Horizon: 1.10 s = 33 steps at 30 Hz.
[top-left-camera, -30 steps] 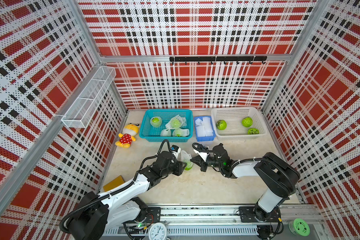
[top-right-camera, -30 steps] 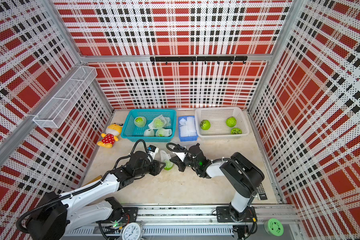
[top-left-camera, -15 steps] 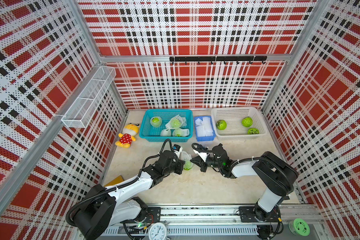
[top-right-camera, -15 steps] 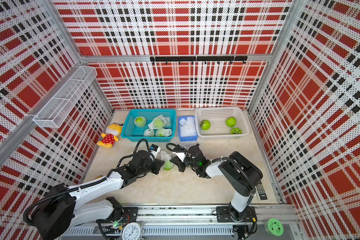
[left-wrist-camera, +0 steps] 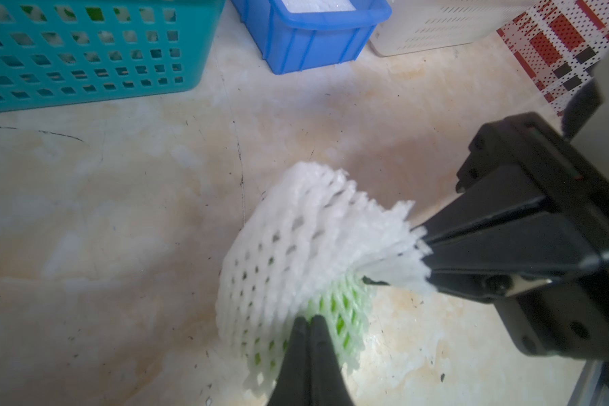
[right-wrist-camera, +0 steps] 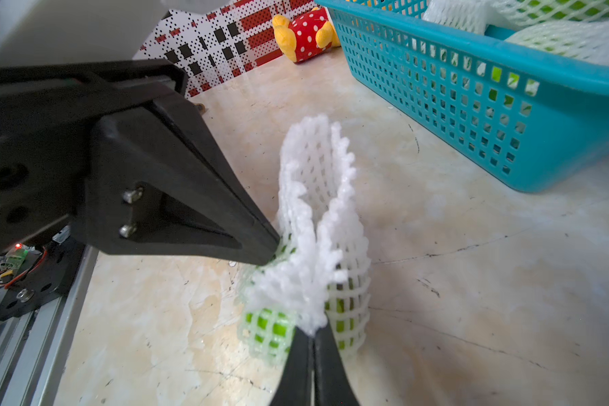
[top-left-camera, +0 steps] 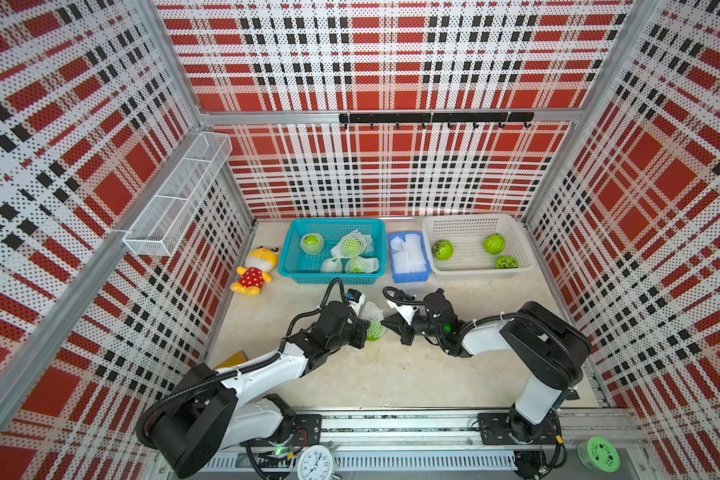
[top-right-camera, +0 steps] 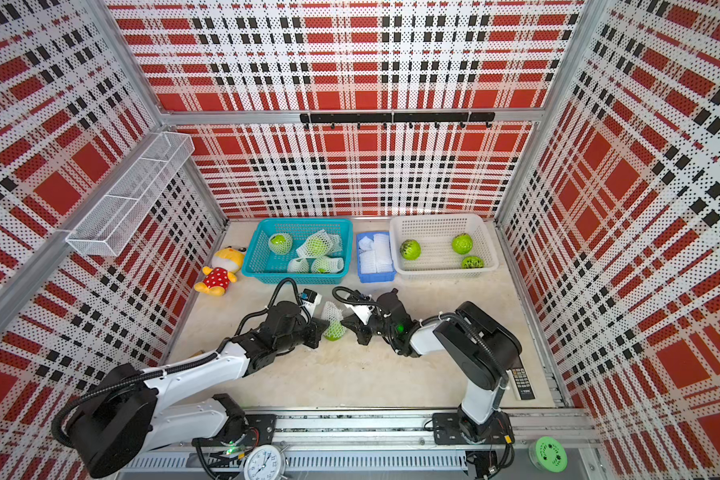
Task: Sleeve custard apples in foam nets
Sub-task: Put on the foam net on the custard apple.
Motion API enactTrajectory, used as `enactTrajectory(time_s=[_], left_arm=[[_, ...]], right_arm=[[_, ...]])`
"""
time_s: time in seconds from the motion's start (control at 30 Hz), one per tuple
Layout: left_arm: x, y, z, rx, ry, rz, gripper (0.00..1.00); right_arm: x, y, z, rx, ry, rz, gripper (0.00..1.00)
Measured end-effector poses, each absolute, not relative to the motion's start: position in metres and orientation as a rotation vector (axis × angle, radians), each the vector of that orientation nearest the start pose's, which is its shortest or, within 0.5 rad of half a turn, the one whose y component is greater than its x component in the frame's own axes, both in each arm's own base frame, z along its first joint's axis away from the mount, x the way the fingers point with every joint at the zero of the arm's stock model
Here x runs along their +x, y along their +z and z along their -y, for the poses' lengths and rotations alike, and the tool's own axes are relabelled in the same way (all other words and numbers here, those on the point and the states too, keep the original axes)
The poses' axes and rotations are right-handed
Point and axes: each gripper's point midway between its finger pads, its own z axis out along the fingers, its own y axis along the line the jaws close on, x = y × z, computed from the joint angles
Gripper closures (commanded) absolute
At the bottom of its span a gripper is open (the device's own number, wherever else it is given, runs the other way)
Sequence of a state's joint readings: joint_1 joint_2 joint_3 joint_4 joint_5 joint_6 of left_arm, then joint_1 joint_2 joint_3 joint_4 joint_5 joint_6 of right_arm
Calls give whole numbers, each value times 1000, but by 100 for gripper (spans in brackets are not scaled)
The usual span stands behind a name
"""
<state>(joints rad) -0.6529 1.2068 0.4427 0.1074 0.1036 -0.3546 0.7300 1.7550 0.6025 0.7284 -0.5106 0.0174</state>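
A custard apple (top-left-camera: 375, 331) (top-right-camera: 335, 331) sits mid-table, its lower part inside a white foam net (top-left-camera: 372, 311) (top-right-camera: 330, 311) whose loose end stands up above it. My left gripper (top-left-camera: 365, 330) (left-wrist-camera: 308, 318) is shut, pinching the net's wall on the fruit's left side. My right gripper (top-left-camera: 385, 324) (right-wrist-camera: 312, 334) is shut on the net's frayed rim from the right. The right wrist view shows green fruit (right-wrist-camera: 271, 327) through the mesh, and the left fingertips (right-wrist-camera: 273, 250) against the net (right-wrist-camera: 313, 182). Three bare custard apples (top-left-camera: 443, 249) lie in the white basket.
At the back stand a teal basket (top-left-camera: 292, 266) holding several sleeved fruits, a blue bin (top-left-camera: 408, 276) of spare nets and a white lattice basket (top-left-camera: 474, 222). A plush toy (top-left-camera: 253, 272) lies at the left wall. A yellow block (top-left-camera: 233, 358) sits front left.
My left gripper has closed on the net beside the fruit, and its arm has reached slightly further in. The right gripper has kept its hold on the net's rim.
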Motion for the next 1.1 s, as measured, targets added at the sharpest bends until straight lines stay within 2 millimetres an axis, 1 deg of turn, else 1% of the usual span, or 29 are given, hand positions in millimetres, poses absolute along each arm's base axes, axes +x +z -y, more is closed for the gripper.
enactTrajectory(time_s=[0.13, 0.2, 0.27, 0.33, 0.37, 0.47, 0.57, 0.8, 1.1], left_arm=[[258, 85, 220, 395, -653, -2267, 99], [256, 84, 219, 392, -653, -2265, 91], [254, 83, 217, 386, -652, -2262, 72], [252, 83, 215, 382, -654, -2262, 61], [251, 82, 215, 381, -656, -2263, 56], [249, 80, 214, 377, -658, -2267, 49], [249, 81, 214, 373, -660, -2267, 48], [247, 78, 214, 376, -661, -2275, 51], [233, 67, 209, 378, -669, -2295, 55]], right_arm=[[260, 78, -345, -1035, 977, -1807, 100], [260, 77, -344, -1035, 976, -1811, 100], [259, 76, -344, -1035, 975, -1812, 100], [259, 76, -344, -1035, 975, -1812, 100], [259, 76, -344, -1035, 976, -1812, 100], [259, 76, -344, -1035, 975, -1811, 100], [259, 76, -344, -1036, 976, -1811, 100], [256, 76, -347, -1045, 982, -1808, 100], [250, 71, -347, -1052, 974, -1818, 100]])
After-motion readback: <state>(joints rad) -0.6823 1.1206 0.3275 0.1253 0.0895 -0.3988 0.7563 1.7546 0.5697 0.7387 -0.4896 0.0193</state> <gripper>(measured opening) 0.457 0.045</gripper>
